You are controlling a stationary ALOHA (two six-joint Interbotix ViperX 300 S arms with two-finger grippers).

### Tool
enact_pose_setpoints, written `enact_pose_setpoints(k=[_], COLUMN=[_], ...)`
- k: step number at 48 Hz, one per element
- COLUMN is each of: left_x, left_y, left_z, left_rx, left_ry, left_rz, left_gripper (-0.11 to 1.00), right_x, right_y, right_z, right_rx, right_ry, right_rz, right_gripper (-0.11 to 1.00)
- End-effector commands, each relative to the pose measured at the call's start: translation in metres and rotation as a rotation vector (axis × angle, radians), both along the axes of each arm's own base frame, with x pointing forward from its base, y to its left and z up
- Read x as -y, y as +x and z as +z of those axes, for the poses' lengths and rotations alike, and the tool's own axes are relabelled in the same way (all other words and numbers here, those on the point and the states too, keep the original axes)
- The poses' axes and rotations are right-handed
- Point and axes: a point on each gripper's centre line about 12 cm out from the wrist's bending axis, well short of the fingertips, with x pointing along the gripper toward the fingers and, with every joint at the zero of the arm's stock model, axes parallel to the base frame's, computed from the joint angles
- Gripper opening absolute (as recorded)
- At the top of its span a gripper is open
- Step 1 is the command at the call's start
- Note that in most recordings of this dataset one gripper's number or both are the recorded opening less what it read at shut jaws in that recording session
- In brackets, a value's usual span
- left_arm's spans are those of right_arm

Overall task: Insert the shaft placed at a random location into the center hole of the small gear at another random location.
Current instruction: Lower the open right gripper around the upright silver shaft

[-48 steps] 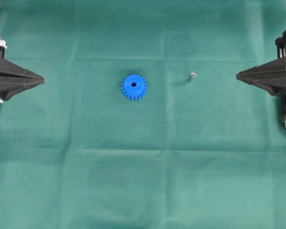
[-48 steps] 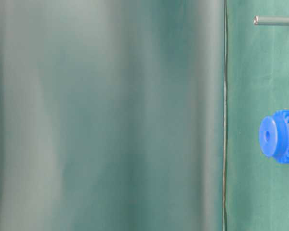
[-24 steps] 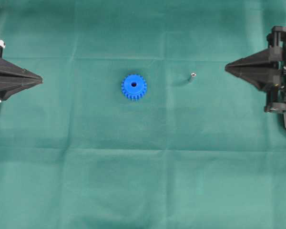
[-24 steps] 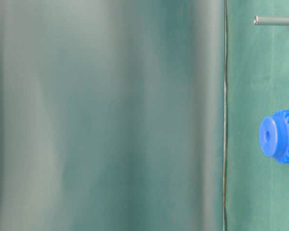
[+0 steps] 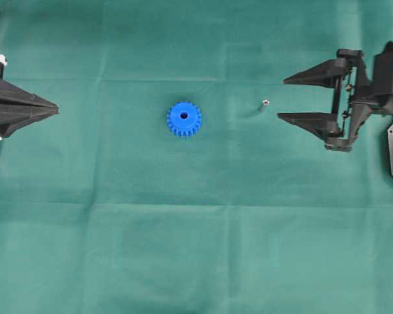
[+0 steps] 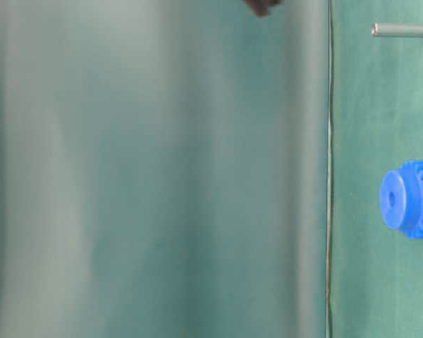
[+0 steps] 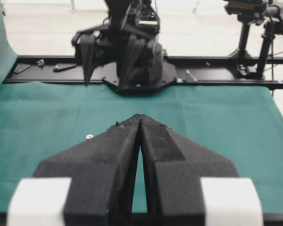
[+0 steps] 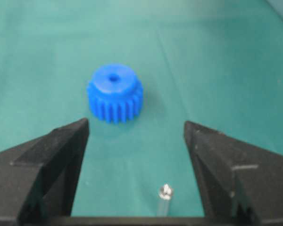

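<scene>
Green cloth covered the surface (image 5: 196, 261), where the wide-open, empty right hand (image 5: 281, 99) risked knocking the upright shaft (image 5: 263, 105) over before gripping.

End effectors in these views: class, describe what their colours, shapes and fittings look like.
Both are matt black. The left end effector has two wedge-shaped fingers with a rough foam-like surface and white blocks at the base. The right end effector has long tapering triangular fingers on a black bracket with thin cables.
</scene>
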Motion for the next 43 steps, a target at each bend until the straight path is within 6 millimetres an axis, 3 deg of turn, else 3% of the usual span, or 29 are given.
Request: enact_pose_setpoints(k=[1,22,43], left_x=[-0.001,-0.005,-0.005], left_y=[0.002,0.003,0.004], left_z=[0.01,0.004,0.002], left_rx=[0.025,-0.006,-0.015], left_ry=[0.005,0.004,0.003], left_rz=[0.003,0.026,0.026], left_gripper=[0.0,0.0,0.0], right_x=[0.006,0.016,0.021], right_y=[0.007,0.017,0.023], right_z=[-0.008,-0.057,-0.073], right_rx=[0.0,-0.062,-0.093], right_ry=[-0.008,0.028,0.041], right_rz=[-0.019,-0.088,-0.119], right_gripper=[0.81,0.8,0.8])
